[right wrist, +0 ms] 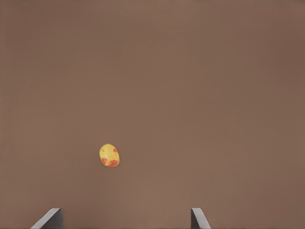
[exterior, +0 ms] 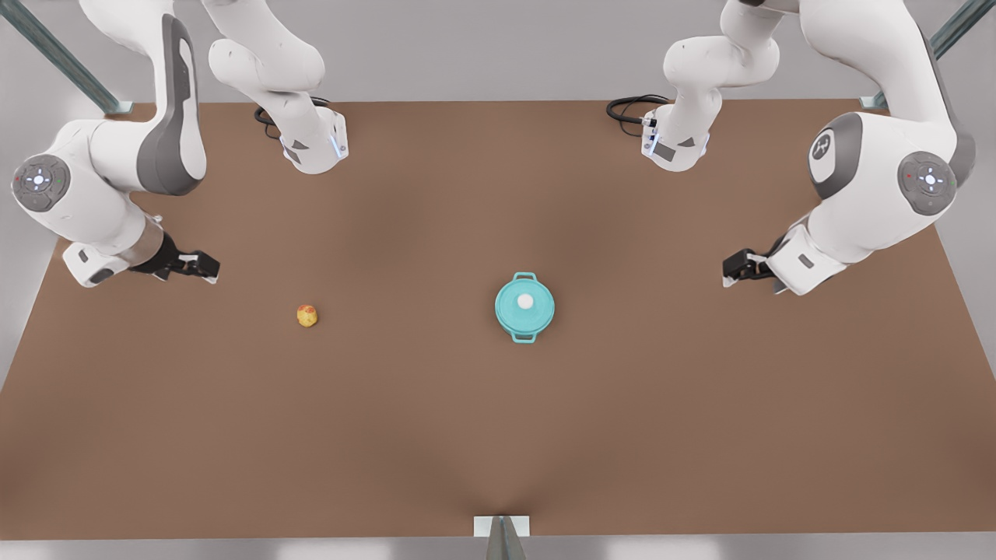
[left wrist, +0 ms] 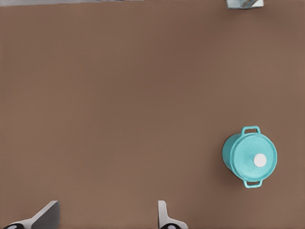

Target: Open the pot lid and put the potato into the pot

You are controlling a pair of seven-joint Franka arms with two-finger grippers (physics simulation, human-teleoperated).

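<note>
The teal pot (exterior: 524,335) stands near the table's middle with the pot lid (exterior: 520,311) resting on it, white knob up. In the left wrist view the pot (left wrist: 228,160) and lid (left wrist: 248,152) sit well off to one side. The potato (exterior: 307,316), yellow with orange-red patches, lies alone on the table towards the front view's left and appears again as the potato (right wrist: 109,155). My right gripper (exterior: 204,267) (right wrist: 125,218) hovers open beyond the potato, at the front view's left. At the front view's right my left gripper (exterior: 731,272) (left wrist: 107,215) is open, far from the pot.
The brown table (exterior: 498,435) spreads wide around both objects. A small metal bracket (exterior: 502,526) (left wrist: 244,4) sits at the near edge. Two arm bases (exterior: 311,144) (exterior: 677,144) with black cables stand along the far edge.
</note>
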